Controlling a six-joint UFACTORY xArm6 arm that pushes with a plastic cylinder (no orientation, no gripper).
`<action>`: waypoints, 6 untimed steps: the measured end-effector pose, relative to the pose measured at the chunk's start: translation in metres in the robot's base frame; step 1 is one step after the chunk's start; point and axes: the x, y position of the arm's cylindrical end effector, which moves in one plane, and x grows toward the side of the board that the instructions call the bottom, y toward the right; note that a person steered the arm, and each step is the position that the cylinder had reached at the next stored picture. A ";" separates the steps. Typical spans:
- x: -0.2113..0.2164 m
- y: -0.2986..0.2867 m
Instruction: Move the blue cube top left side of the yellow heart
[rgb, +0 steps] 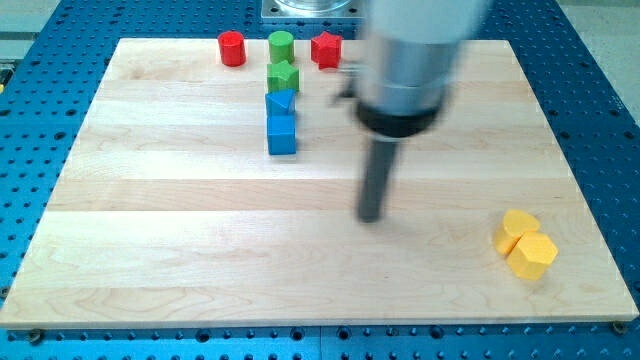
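Blue cube (282, 132) upper centre-left on unmarked wooden board (180, 240), touching blue triangular block (280, 101); my tip (371, 216) bare at centre, touching nothing; yellow heart (518, 229) lower right beside yellow hexagonal block (532, 256)

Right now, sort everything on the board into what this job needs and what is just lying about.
Needed:
- blue cube
- yellow heart, at the view's lower right
- my tip, mid-board, touching no block

Lying about:
- blue triangle
- green star
- green cylinder
- red cylinder
- red star
- yellow hexagon
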 end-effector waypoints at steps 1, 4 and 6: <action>0.009 -0.120; -0.110 -0.085; -0.134 0.010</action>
